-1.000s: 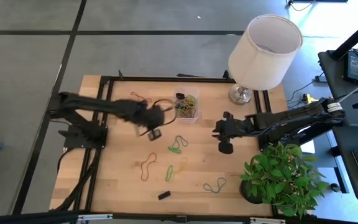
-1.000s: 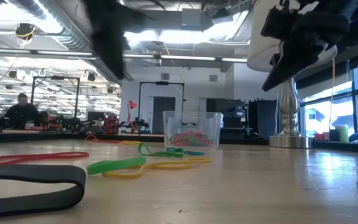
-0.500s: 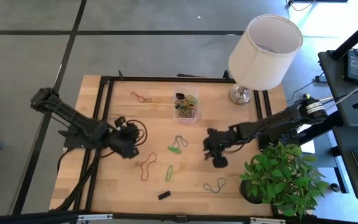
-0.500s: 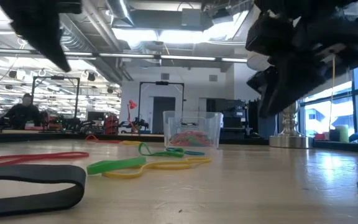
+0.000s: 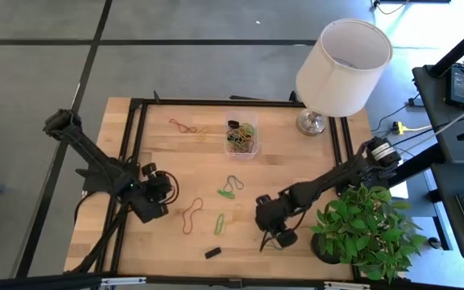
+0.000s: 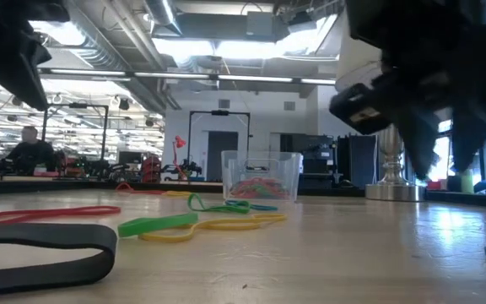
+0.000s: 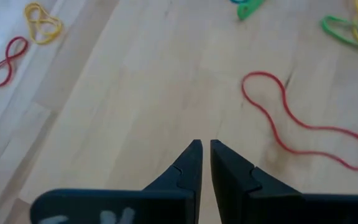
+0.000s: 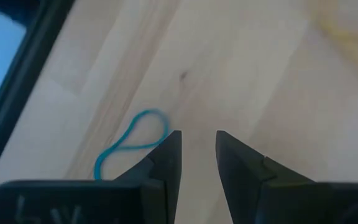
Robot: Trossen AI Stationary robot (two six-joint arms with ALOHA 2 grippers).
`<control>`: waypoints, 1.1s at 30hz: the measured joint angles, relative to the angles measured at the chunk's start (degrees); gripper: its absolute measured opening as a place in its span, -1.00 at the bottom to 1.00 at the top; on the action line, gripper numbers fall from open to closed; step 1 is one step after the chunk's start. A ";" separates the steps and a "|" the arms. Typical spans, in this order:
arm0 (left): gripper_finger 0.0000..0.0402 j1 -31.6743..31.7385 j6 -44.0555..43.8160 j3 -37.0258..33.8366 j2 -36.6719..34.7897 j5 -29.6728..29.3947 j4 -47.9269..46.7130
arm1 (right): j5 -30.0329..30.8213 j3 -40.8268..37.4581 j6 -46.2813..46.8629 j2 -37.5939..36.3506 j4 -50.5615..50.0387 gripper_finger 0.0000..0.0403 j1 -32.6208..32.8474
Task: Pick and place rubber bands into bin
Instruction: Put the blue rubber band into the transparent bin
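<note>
Loose rubber bands lie flat on the wooden table: a red loop (image 5: 192, 216), a green one (image 5: 220, 223), a yellow one (image 5: 236, 213), a green-blue pair (image 5: 231, 188), a red and yellow pair (image 5: 185, 126) and a teal one (image 5: 279, 240). The clear bin (image 5: 242, 138) stands at the far middle with several bands inside. My left gripper (image 5: 155, 197) hovers over bare wood left of the red loop (image 7: 303, 127), fingers almost together and empty. My right gripper (image 5: 271, 224) hangs open just above the teal band (image 8: 132, 146).
A white lampshade on a metal base (image 5: 341, 68) stands at the far right corner. A potted plant (image 5: 369, 229) crowds the near right edge beside my right arm. A wide black rubber band lies near the near edge. A black metal frame (image 5: 139, 105) borders the table.
My left gripper has drawn back from beside the bin toward the table's left and near side. My right gripper has travelled from near the lamp base toward the near edge and now stands over the teal band. The bands have not moved.
</note>
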 joint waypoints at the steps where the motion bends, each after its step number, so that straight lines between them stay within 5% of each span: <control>1: -0.87 -0.56 -0.03 -0.04 0.00 -0.03 -0.11 | -0.04 0.33 0.00 0.49 -1.05 -0.49 0.56; 28: -0.89 -1.95 -0.89 -0.04 0.02 -5.14 -0.26 | 4.73 0.57 -2.15 8.52 5.01 -0.49 7.14; 33: -0.89 -1.95 -0.89 -0.04 0.02 -5.12 -0.26 | 9.45 0.87 -5.97 10.41 4.69 -0.53 9.27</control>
